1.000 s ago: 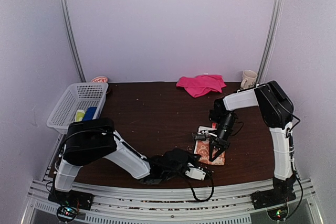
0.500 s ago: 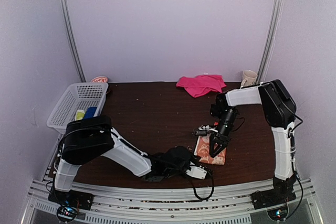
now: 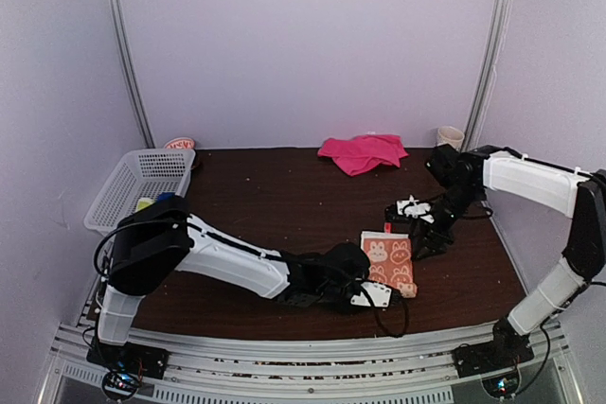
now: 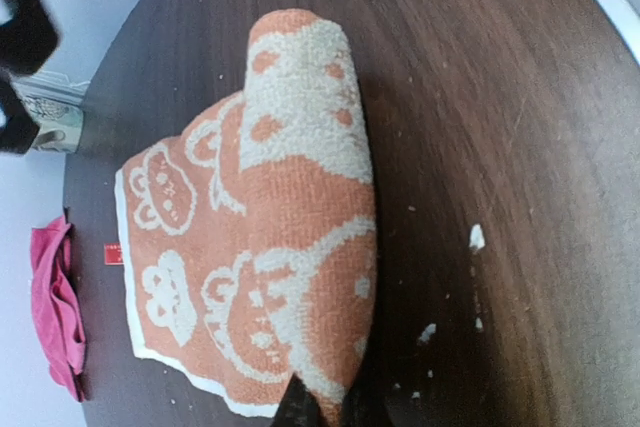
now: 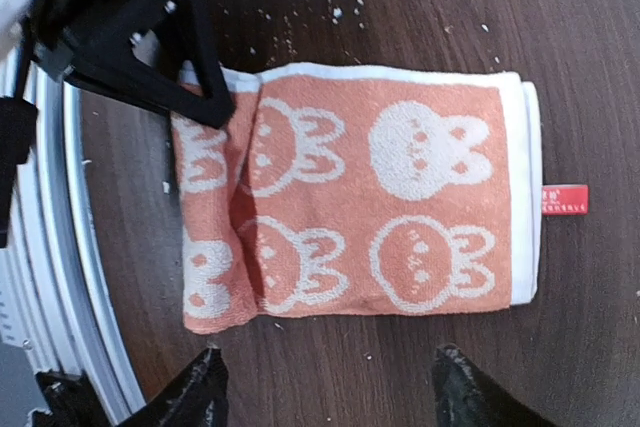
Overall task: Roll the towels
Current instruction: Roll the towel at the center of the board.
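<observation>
The orange towel (image 3: 390, 260) with cream rabbits lies flat on the dark table, its near end turned up into a short roll (image 4: 300, 97). My left gripper (image 3: 371, 289) is shut on one end of that roll; in the left wrist view the cloth is pinched at the fingertips (image 4: 328, 409). Its black fingers (image 5: 195, 77) also show in the right wrist view. My right gripper (image 5: 330, 392) hangs open above bare table just beside the towel's (image 5: 380, 197) long edge, holding nothing. The pink towel (image 3: 363, 151) lies crumpled at the back.
A white lattice basket (image 3: 142, 182) stands at the back left with small items inside. A cream mug (image 3: 452, 138) sits at the back right corner. White crumbs (image 4: 476, 237) dot the table, and a red label (image 5: 565, 199) sticks out of the towel's far end.
My right gripper let go of the orange towel, opened, and drew back to the right. The left gripper closed on the rolled near edge, and the arm stretched further right.
</observation>
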`<state>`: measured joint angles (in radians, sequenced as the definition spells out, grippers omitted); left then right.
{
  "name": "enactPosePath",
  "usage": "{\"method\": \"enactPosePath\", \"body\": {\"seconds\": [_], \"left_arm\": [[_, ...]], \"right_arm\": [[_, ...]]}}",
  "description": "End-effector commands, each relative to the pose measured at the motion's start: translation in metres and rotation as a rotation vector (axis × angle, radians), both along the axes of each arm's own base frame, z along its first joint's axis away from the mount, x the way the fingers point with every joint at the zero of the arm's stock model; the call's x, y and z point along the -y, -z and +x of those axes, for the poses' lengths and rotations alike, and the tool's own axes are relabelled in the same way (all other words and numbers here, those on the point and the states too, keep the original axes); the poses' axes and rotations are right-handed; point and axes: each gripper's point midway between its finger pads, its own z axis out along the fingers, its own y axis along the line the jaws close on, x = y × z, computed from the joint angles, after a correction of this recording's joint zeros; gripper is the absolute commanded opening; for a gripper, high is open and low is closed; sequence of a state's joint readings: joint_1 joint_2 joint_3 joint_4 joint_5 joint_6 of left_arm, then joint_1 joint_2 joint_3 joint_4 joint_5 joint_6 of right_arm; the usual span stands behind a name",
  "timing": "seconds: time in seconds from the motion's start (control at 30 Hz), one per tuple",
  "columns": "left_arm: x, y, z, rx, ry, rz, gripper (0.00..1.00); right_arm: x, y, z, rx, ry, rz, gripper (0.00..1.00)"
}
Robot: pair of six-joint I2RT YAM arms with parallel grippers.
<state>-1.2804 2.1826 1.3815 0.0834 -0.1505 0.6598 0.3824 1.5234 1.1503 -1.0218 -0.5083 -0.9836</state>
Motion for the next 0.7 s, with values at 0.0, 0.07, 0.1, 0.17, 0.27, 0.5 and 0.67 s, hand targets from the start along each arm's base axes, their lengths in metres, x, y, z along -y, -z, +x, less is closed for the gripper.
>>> {"method": "enactPosePath", "body": {"seconds": [0.0,0.07,0.1,0.17,0.27,0.5,0.67], "left_arm": [[0.002,0.0,-0.002,-0.219,-0.053,0.003,0.0],[0.004,-0.004,-0.001,-0.277,-0.057,-0.008,0.0],[0.005,-0.006,0.0,-0.306,-0.057,-0.012,0.0],[0.005,-0.006,0.0,-0.365,-0.065,-0.008,0.0],[0.007,-0.001,0.0,-0.421,-0.065,0.009,0.0],[0.011,0.014,-0.012,-0.501,-0.04,0.031,0.0],[0.015,0.02,-0.013,-0.532,-0.046,0.038,0.0]], "right_arm": [[0.02,-0.003,0.019,0.325,0.024,-0.021,0.76],[0.028,-0.002,0.015,0.419,0.023,-0.019,0.86],[0.031,-0.003,0.013,0.469,0.015,-0.016,0.97],[0.035,0.001,0.006,0.536,-0.003,-0.007,1.0],[0.036,-0.003,0.003,0.636,-0.016,0.017,1.0],[0.029,0.01,-0.031,0.679,-0.207,0.069,1.0],[0.023,0.039,-0.06,0.615,-0.375,0.083,0.99]]}}
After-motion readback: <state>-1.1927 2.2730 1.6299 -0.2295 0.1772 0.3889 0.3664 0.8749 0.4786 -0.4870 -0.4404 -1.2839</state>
